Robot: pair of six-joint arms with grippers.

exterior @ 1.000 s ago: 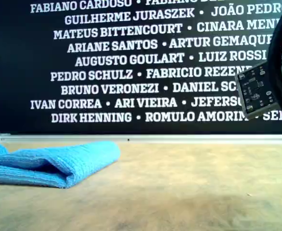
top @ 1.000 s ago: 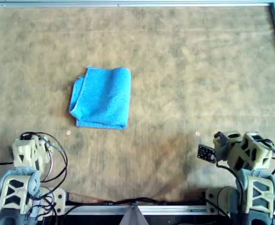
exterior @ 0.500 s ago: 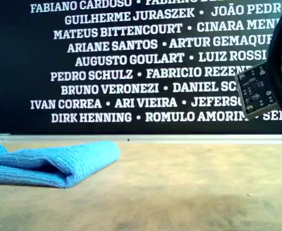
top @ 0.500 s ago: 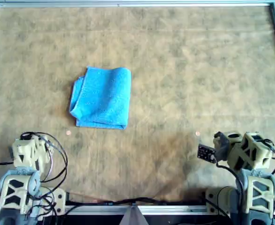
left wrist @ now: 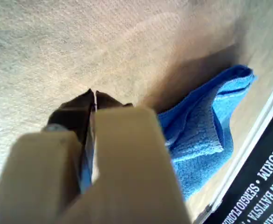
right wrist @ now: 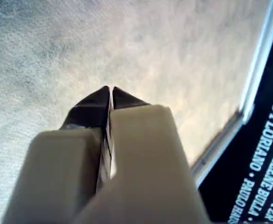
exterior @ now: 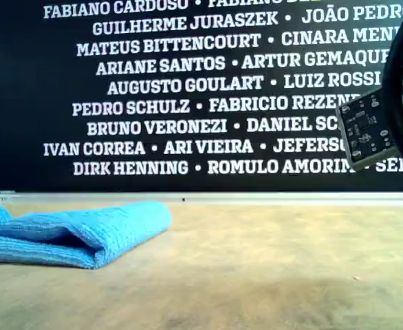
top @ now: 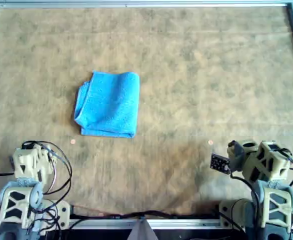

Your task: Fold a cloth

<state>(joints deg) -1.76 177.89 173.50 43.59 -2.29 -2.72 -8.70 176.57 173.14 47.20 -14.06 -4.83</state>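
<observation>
Both pincers closed, cloth [top: 108,104] folded, wall [exterior: 188,89] reading "DIRK HENNING"

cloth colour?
Bright sky blue, plain with no pattern. The cloth shows best in the overhead view.

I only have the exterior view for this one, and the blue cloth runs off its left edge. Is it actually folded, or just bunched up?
Observer: The overhead view shows the whole cloth. It is a doubled-over rectangle, with its layers splaying slightly along that view's left side.
Operator: Is anything holding it?
Observer: No. In the overhead view one arm and the other arm sit at the bottom edge of the table, both apart from the cloth.
Operator: And the fingers?
Observer: In the wrist views, my first gripper and my second gripper both have their fingers shut, tips together over bare table.
</observation>
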